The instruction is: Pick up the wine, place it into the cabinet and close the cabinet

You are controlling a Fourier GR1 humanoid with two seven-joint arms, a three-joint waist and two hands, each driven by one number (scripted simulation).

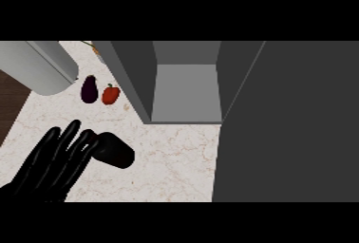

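Cabinet: far centre, standing open, grey inner floor and walls showing. Door swung out to the right, a big dark grey panel covering the right side of the view.

Wine: not in the cabinet. It's on the desk, near-left of the cabinet opening, a dark rounded shape.

L hand: near left, low over the desk. Fingers straight and slightly apart, pointing far. Wine sits just beside them on the right (black on black, so can't tell if they touch).

Desk: pale marbled top. Far left there's an eggplant w/ a red pepper just beside it, and a grey cylinder further left. Dark brown floor at the left edge.
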